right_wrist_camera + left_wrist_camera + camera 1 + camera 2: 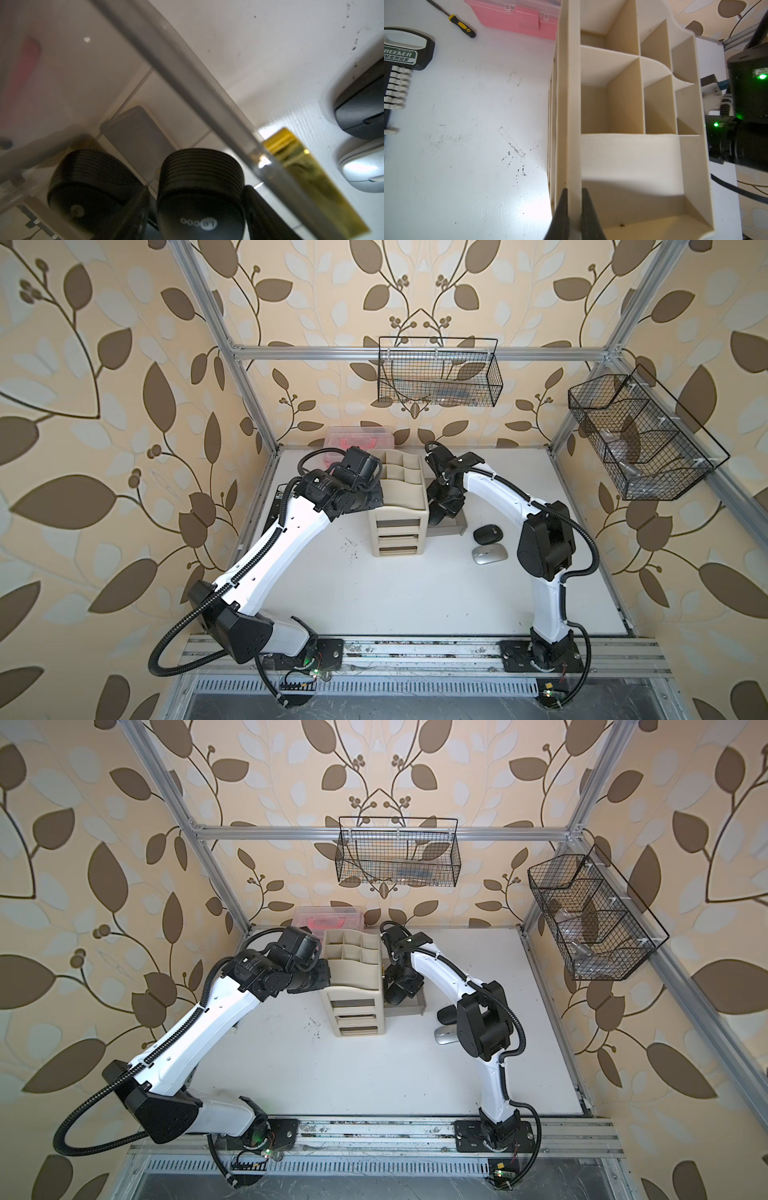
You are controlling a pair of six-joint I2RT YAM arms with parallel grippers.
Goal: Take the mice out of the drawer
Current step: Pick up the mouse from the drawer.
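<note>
Right tool [197, 207], jaws part-open astride a black mouse [200, 170] in the drawer [182, 62]; grip cannot be told. Mouse judged light, rigid, slick: best pinched at its sides. Beyond, a silver mouse [489, 554] lies on the tabletop [374, 593]. Left tool [574, 197] clamped on organiser [633, 162].

Three black mice [199, 176], seemingly; one silver mouse [489, 554]; two baskets [438, 373].

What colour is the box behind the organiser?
The box is pink with a clear lid; best seen in the left wrist view.
</note>
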